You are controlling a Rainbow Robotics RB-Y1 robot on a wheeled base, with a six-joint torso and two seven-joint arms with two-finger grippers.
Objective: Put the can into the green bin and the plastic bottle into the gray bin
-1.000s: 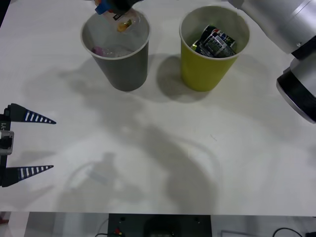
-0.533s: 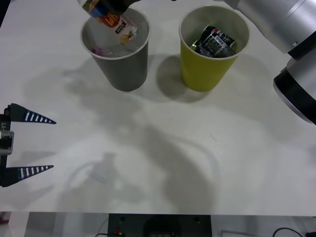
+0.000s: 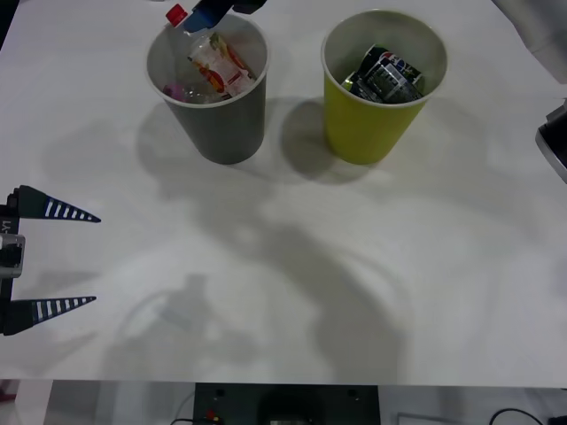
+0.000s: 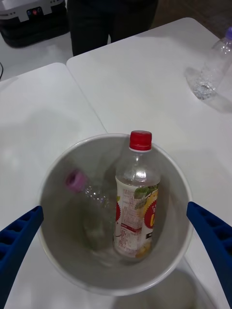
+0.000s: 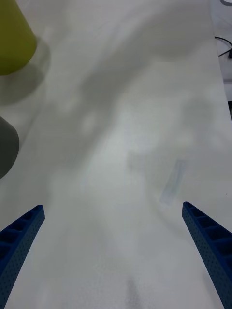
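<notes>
The plastic bottle (image 3: 221, 64) leans inside the gray bin (image 3: 221, 133), its red cap (image 4: 140, 140) poking just above the white rim. My right gripper (image 3: 211, 9) hovers open above that bin, its blue fingers (image 4: 19, 231) spread either side of the bottle and touching nothing. In the green bin (image 3: 368, 124), to the right of the gray one, lies the can (image 3: 385, 75). My left gripper (image 3: 49, 257) is parked open over the table's near left edge, far from both bins.
A clear pink-capped bottle (image 4: 89, 193) lies in the gray bin beside the plastic bottle. Another clear bottle (image 4: 210, 67) stands on a farther table. The white table (image 3: 292, 292) stretches between the bins and my left gripper (image 5: 113, 210).
My right gripper has let go of the plastic bottle, which dropped from above the rim into the gray bin. The right arm has pulled back toward the upper right. The left arm stayed still.
</notes>
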